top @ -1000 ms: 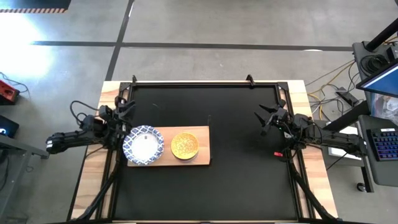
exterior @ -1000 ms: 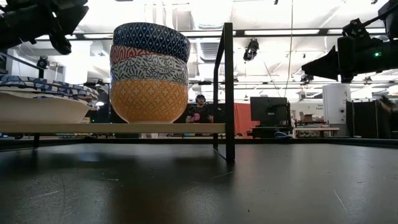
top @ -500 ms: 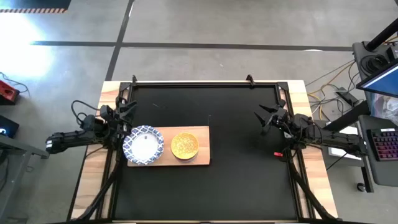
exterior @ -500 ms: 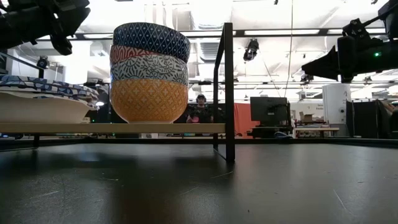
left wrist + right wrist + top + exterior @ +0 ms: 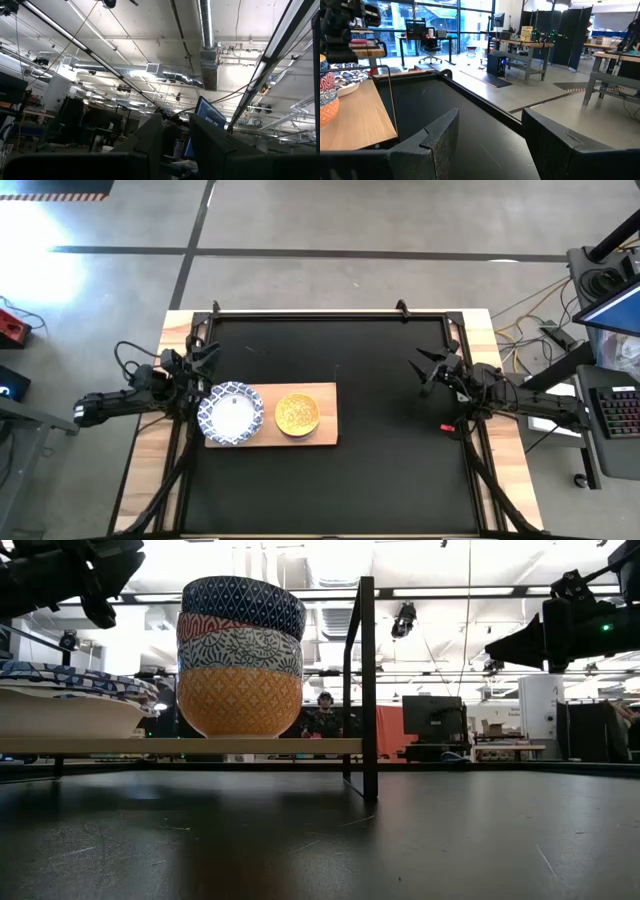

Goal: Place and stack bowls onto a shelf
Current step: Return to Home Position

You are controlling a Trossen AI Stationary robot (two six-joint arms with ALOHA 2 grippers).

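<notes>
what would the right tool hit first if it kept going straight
Likely nothing soon: the open right tool aims across the black table; the shelf sits off to one side. Height is unclear, so it might graze the table.

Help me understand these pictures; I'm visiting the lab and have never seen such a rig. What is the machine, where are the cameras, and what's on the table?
It is a robot with two dark arms, one at each side of a black table. One picture looks straight down, one looks level across the tabletop, and two come from cameras on the arms' wrists. On the table lies a light-wood shelf. On it stand a stack of large white bowls with blue rims and, beside it, a stack of smaller patterned bowls. The left claw and the right claw are both open and hold nothing, raised at the table's sides.
</notes>
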